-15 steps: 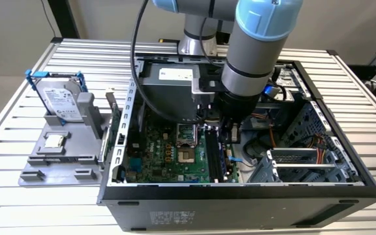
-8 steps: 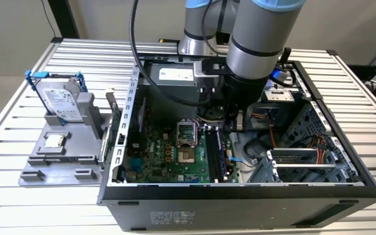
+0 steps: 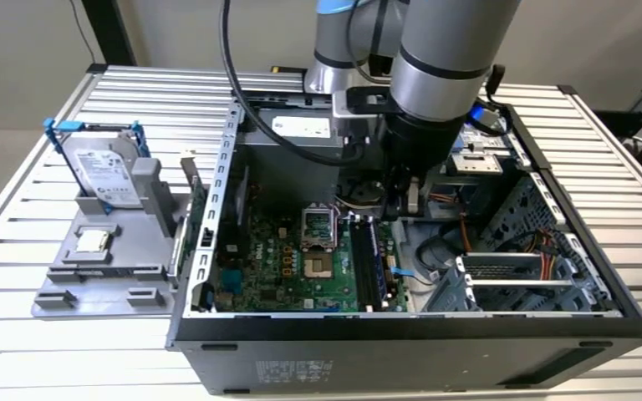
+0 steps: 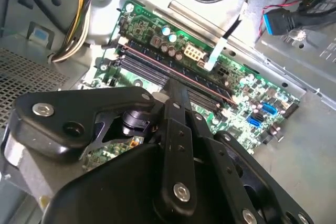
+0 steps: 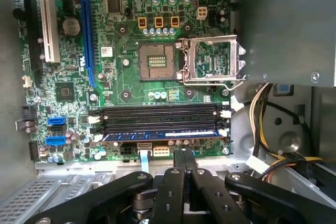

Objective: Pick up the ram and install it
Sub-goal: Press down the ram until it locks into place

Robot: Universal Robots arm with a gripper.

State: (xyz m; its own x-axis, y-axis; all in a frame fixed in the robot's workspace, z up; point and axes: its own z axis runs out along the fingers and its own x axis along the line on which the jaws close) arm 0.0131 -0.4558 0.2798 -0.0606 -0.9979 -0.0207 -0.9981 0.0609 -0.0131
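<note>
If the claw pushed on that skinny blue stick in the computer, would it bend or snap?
Probably stiff, not floppy: the ram is a thin flat board. It likely won't slide, since it stands in a slot on the motherboard. A sideways push could crack it.

Silver tubular arm (image 3: 444, 50), blue joint cap, black cable; black pincer (image 5: 184, 156) linkage, silver screws.

Robot lab bench, slatted aluminium table (image 3: 31, 209) (open computer case (image 3: 410, 342)), robot arm (image 3: 444, 67)
</note>
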